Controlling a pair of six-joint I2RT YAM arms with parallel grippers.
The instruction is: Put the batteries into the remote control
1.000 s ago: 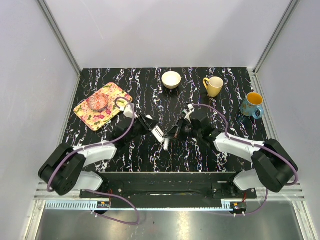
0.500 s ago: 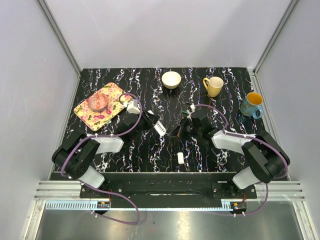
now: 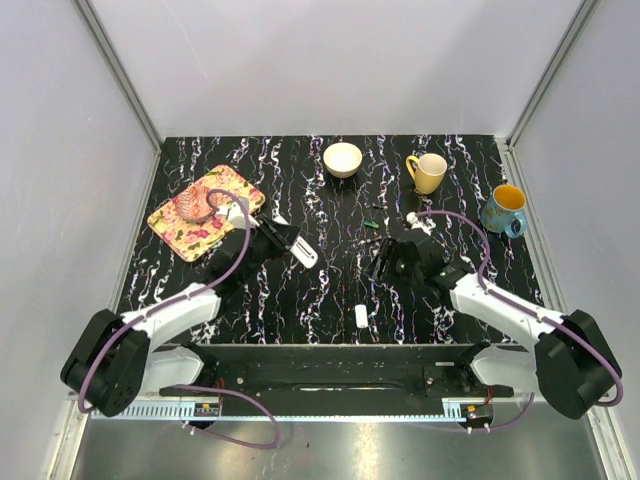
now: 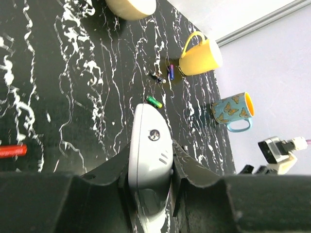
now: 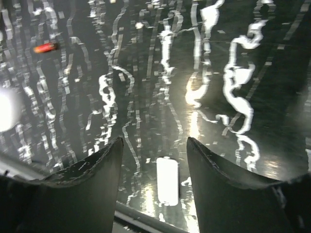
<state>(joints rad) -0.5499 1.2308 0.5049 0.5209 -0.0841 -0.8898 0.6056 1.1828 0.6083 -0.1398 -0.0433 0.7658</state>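
My left gripper [image 4: 150, 156] is shut on the white remote control [image 4: 149, 141], held above the table with its rounded end pointing away; from above the remote control [image 3: 304, 253] sticks out of the left gripper [image 3: 289, 243]. A green battery [image 4: 154, 102] lies just beyond the remote, and a bluish one [image 4: 170, 72] lies by the yellow mug. From above the batteries [image 3: 371, 223] are tiny specks mid-table. My right gripper [image 5: 154, 141] hangs open over a small plain white lozenge piece [image 5: 167, 180] lying flat on the table. In the top view the right gripper [image 3: 382, 264] is behind that piece [image 3: 361, 316].
A yellow mug [image 3: 428, 172], a blue butterfly mug [image 3: 503, 208] and a cream bowl [image 3: 343, 159] stand along the back. A floral tray [image 3: 226, 190] with a pink thing on it sits back left. A tiny red piece [image 5: 46, 47] lies on the table. The front rail runs close to the white piece.
The right gripper has opened and drawn back to the right. The white lozenge piece now lies near the front edge. The left arm carried the remote left and back.
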